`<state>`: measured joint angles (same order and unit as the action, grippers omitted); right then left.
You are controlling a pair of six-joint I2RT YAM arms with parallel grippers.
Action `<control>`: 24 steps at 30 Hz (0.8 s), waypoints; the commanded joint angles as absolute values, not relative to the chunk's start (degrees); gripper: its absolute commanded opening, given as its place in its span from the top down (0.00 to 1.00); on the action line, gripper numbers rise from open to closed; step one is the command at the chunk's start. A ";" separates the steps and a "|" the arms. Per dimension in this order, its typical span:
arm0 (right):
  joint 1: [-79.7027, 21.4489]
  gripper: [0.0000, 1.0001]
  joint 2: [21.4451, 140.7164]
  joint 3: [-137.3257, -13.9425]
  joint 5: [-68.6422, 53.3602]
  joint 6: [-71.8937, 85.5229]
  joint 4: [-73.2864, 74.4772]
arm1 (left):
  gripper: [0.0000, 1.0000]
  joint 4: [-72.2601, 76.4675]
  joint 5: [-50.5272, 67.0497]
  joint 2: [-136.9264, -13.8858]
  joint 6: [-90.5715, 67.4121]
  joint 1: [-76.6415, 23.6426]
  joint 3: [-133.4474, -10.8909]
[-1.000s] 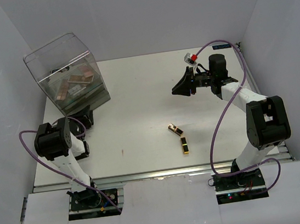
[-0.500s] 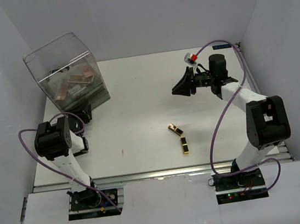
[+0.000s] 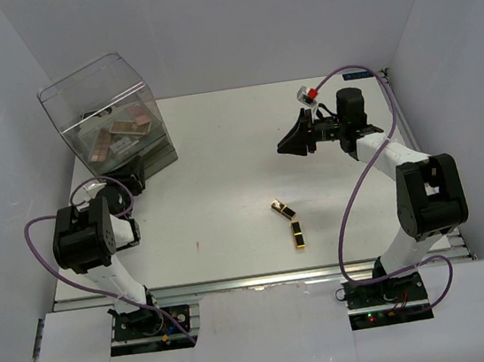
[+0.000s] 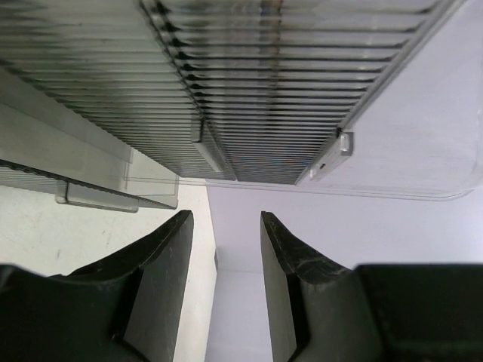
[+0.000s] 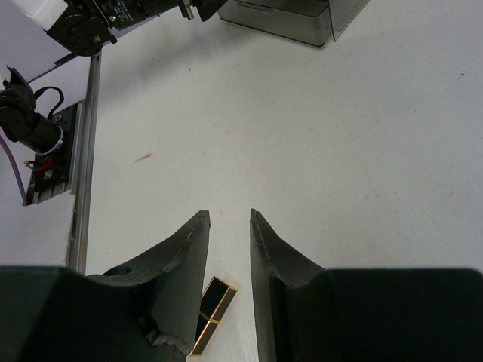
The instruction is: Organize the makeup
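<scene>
Two black-and-gold lipstick tubes (image 3: 280,209) (image 3: 297,235) lie on the white table near the middle front. One tube (image 5: 211,313) shows in the right wrist view, partly behind my left finger. Pink-brown eyeshadow palettes (image 3: 119,130) lie inside the big clear box (image 3: 100,84) at the back left. I see no sachets. My left gripper (image 3: 134,173) (image 4: 224,215) is open and empty, close under the box's ribbed wall (image 4: 249,90). My right gripper (image 3: 289,145) (image 5: 229,213) is open and empty, held above the table behind the tubes.
The enclosure's white walls stand on both sides and at the back. The table's metal front rail (image 3: 255,279) runs along the near edge. The box's dark base (image 5: 294,23) and my left arm (image 5: 113,19) show at the top of the right wrist view.
My left arm has swung its elbow left and nearer, and its gripper has moved up closer to the box. The right arm and the tubes have not moved.
</scene>
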<state>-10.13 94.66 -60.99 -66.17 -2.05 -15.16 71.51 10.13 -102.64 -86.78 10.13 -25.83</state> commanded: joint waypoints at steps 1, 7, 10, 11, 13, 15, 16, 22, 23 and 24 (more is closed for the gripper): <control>-9.76 0.65 95.01 -61.31 -66.71 -2.41 -16.26 | 0.48 69.86 11.02 -102.76 -85.75 10.46 -25.22; -9.67 0.65 94.92 -61.35 -66.71 -2.46 -16.26 | 0.47 69.84 11.03 -105.16 -86.72 10.46 -24.96; -9.67 0.65 95.13 -61.35 -66.71 -2.46 -16.26 | 0.47 69.37 10.90 -105.60 -86.39 10.46 -25.39; -9.67 0.65 95.17 -61.35 -66.71 -2.46 -16.26 | 0.47 68.94 10.90 -105.77 -86.26 10.46 -25.60; -9.67 0.65 95.19 -61.26 -66.71 -2.46 -16.26 | 0.47 67.42 10.72 -106.08 -86.04 10.46 -26.19; -9.67 0.65 95.11 -61.35 -66.71 -2.55 -16.26 | 0.47 66.42 10.57 -106.25 -85.71 10.46 -26.78; -9.60 0.65 95.10 -61.35 -66.64 -2.48 -16.26 | 0.47 65.92 10.48 -106.33 -85.55 10.46 -26.88; -9.58 0.65 95.43 -61.34 -66.70 -2.54 -16.26 | 0.46 62.13 9.70 -106.24 -84.74 10.46 -28.01; -9.58 0.65 95.49 -61.39 -66.75 -2.51 -16.26 | 0.46 62.18 9.63 -106.43 -84.69 10.46 -28.24; -9.58 0.65 95.53 -61.43 -66.79 -2.47 -16.26 | 0.47 62.31 9.58 -106.64 -84.65 10.46 -28.53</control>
<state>-9.97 95.00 -60.99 -66.17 -2.04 -15.16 63.81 10.48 -106.53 -85.92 10.13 -26.51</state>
